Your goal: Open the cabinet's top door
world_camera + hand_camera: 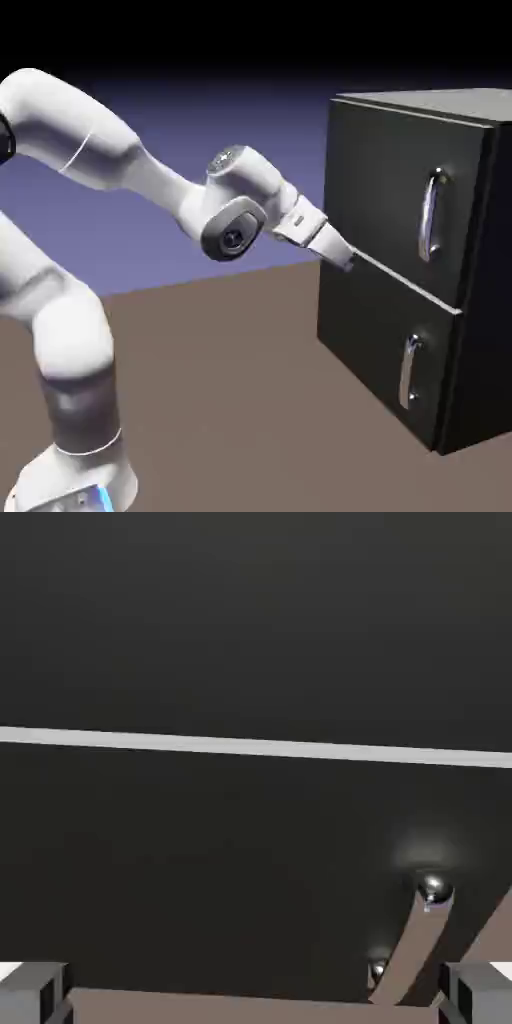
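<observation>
While the gripper (255, 993) is parted wide, nothing is held between its fingertips; contact with the cabinet (488, 250) cannot be told. Beyond: top door (380, 170), one, black, set above the pale seam (408, 282), seen shut. Its bar handle (429, 215), silver, upright, ungripped. Opening judged unbegun; handle to be reached, door to be pulled.
</observation>
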Available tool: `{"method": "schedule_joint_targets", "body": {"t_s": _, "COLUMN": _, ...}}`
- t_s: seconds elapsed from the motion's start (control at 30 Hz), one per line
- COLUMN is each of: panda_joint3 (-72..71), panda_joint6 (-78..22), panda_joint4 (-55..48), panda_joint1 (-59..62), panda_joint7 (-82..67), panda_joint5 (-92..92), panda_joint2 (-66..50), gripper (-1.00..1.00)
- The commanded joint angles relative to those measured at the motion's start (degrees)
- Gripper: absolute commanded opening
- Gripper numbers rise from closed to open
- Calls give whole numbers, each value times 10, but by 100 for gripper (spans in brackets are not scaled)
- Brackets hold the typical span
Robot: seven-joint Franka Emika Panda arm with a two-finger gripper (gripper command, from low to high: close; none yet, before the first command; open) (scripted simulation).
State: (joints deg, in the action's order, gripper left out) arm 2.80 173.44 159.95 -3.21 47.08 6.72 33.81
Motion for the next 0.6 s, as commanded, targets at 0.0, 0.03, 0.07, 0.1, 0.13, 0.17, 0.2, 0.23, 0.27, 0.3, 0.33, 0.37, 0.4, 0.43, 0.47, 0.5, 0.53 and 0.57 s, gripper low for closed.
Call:
{"method": "schedule_joint_targets", "body": {"t_s": 0.0, "panda_joint3": 10, "panda_joint6": -2, "panda_joint4": -4, "panda_joint1": -9, "panda_joint7": 17, "panda_joint5": 25, "panda_joint2": 4, "gripper": 100}}
{"method": "schedule_joint_targets", "body": {"t_s": 0.03, "panda_joint3": 21, "panda_joint6": -4, "panda_joint4": -8, "panda_joint1": -19, "panda_joint7": 34, "panda_joint5": 50, "panda_joint2": 9, "gripper": 100}}
{"method": "schedule_joint_targets", "body": {"t_s": 0.07, "panda_joint3": 31, "panda_joint6": -6, "panda_joint4": -12, "panda_joint1": -28, "panda_joint7": 51, "panda_joint5": 75, "panda_joint2": 13, "gripper": 100}}
{"method": "schedule_joint_targets", "body": {"t_s": 0.1, "panda_joint3": 42, "panda_joint6": -8, "panda_joint4": -16, "panda_joint1": -37, "panda_joint7": 69, "panda_joint5": 100, "panda_joint2": 17, "gripper": 100}}
{"method": "schedule_joint_targets", "body": {"t_s": 0.13, "panda_joint3": 52, "panda_joint6": -11, "panda_joint4": -19, "panda_joint1": -47, "panda_joint7": 86, "panda_joint5": 125, "panda_joint2": 21, "gripper": 100}}
{"method": "schedule_joint_targets", "body": {"t_s": 0.17, "panda_joint3": 62, "panda_joint6": -13, "panda_joint4": -23, "panda_joint1": -56, "panda_joint7": 103, "panda_joint5": 150, "panda_joint2": 26, "gripper": 100}}
{"method": "schedule_joint_targets", "body": {"t_s": 0.2, "panda_joint3": 73, "panda_joint6": -15, "panda_joint4": -27, "panda_joint1": -65, "panda_joint7": 120, "panda_joint5": 174, "panda_joint2": 30, "gripper": 100}}
{"method": "schedule_joint_targets", "body": {"t_s": 0.23, "panda_joint3": 83, "panda_joint6": -17, "panda_joint4": -31, "panda_joint1": -75, "panda_joint7": 137, "panda_joint5": 199, "panda_joint2": 34, "gripper": 100}}
{"method": "schedule_joint_targets", "body": {"t_s": 0.27, "panda_joint3": 94, "panda_joint6": -19, "panda_joint4": -35, "panda_joint1": -84, "panda_joint7": 154, "panda_joint5": 224, "panda_joint2": 39, "gripper": 100}}
{"method": "schedule_joint_targets", "body": {"t_s": 0.3, "panda_joint3": 104, "panda_joint6": -21, "panda_joint4": -39, "panda_joint1": -93, "panda_joint7": 171, "panda_joint5": 249, "panda_joint2": 43, "gripper": 100}}
{"method": "schedule_joint_targets", "body": {"t_s": 0.33, "panda_joint3": 114, "panda_joint6": -23, "panda_joint4": -43, "panda_joint1": -103, "panda_joint7": 189, "panda_joint5": 274, "panda_joint2": 47, "gripper": 100}}
{"method": "schedule_joint_targets", "body": {"t_s": 0.37, "panda_joint3": 125, "panda_joint6": -25, "panda_joint4": -47, "panda_joint1": -112, "panda_joint7": 206, "panda_joint5": 299, "panda_joint2": 51, "gripper": 100}}
{"method": "schedule_joint_targets", "body": {"t_s": 0.4, "panda_joint3": 135, "panda_joint6": -27, "panda_joint4": -50, "panda_joint1": -122, "panda_joint7": 223, "panda_joint5": 324, "panda_joint2": 56, "gripper": 100}}
{"method": "schedule_joint_targets", "body": {"t_s": 0.43, "panda_joint3": 145, "panda_joint6": -29, "panda_joint4": -54, "panda_joint1": -131, "panda_joint7": 240, "panda_joint5": 349, "panda_joint2": 60, "gripper": 100}}
{"method": "schedule_joint_targets", "body": {"t_s": 0.47, "panda_joint3": 156, "panda_joint6": -32, "panda_joint4": -58, "panda_joint1": -140, "panda_joint7": 257, "panda_joint5": 374, "panda_joint2": 64, "gripper": 100}}
{"method": "schedule_joint_targets", "body": {"t_s": 0.5, "panda_joint3": 166, "panda_joint6": -34, "panda_joint4": -62, "panda_joint1": -150, "panda_joint7": 274, "panda_joint5": 399, "panda_joint2": 69, "gripper": 100}}
{"method": "schedule_joint_targets", "body": {"t_s": 0.53, "panda_joint3": 177, "panda_joint6": -36, "panda_joint4": -66, "panda_joint1": -159, "panda_joint7": 291, "panda_joint5": 424, "panda_joint2": 73, "gripper": 100}}
{"method": "schedule_joint_targets", "body": {"t_s": 0.57, "panda_joint3": 187, "panda_joint6": -38, "panda_joint4": -70, "panda_joint1": -168, "panda_joint7": 308, "panda_joint5": 449, "panda_joint2": 77, "gripper": 100}}
